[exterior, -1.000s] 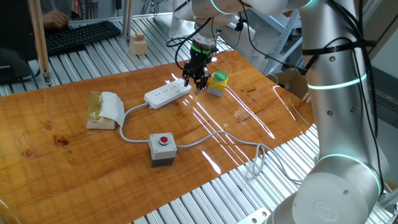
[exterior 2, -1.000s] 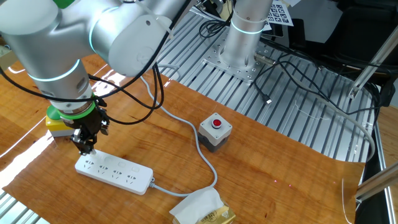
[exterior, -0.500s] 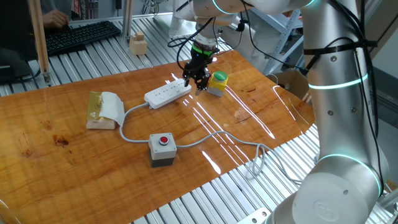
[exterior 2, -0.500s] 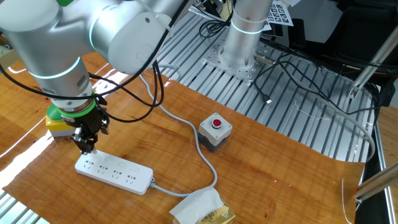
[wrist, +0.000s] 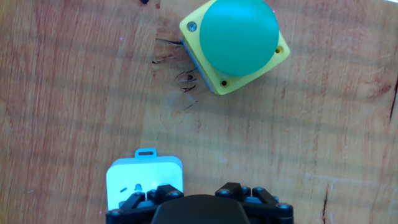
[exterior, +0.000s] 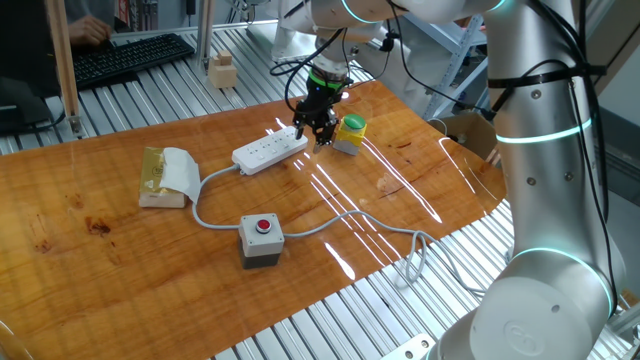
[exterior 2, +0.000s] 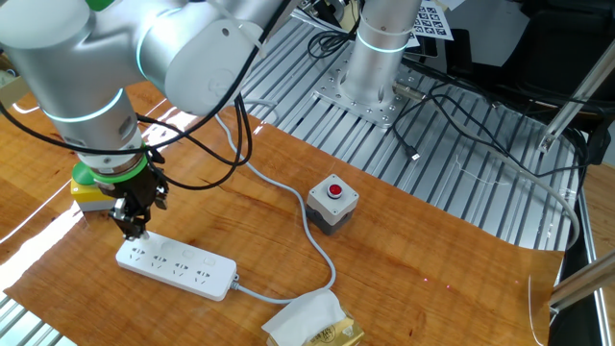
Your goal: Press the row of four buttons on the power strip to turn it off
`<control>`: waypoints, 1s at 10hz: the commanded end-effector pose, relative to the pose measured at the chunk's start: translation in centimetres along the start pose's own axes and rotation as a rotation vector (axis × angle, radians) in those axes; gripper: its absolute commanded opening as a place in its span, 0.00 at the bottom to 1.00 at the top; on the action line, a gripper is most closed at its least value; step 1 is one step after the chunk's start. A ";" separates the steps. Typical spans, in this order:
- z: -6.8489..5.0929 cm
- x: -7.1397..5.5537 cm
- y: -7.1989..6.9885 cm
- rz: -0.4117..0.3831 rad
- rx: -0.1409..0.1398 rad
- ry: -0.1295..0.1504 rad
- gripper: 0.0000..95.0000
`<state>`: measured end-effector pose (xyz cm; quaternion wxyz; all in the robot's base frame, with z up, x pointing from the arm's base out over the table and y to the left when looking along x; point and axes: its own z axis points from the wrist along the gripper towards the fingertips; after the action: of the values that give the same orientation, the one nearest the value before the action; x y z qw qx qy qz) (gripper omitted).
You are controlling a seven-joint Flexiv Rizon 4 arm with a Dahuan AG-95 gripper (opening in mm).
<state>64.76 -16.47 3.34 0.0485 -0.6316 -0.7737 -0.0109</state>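
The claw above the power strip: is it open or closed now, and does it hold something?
Claw: open; it holds nothing visible and hangs over the end of the power strip.

The gripper (exterior: 318,128) is holding still above the power strip's (exterior: 268,151) end.

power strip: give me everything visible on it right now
The power strip is a long, flat white bar, plastic by its look, lying flat on the wooden table. Socket holes run along its top face. A grey-white cable leaves one end and curves across the table. The gripper hangs over the opposite end, beside the green-capped button; contact cannot be told. The hand view shows that end's rounded corners and a small tab. The buttons are too small to read.
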 end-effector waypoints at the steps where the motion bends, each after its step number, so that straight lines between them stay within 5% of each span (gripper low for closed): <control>1: 0.1 0.0 0.0 0.001 0.000 -0.003 0.60; 10: 1.1 0.3 0.3 -0.008 -0.005 -0.001 0.60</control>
<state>64.96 -16.04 2.55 0.0452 -0.6289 -0.7761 -0.0116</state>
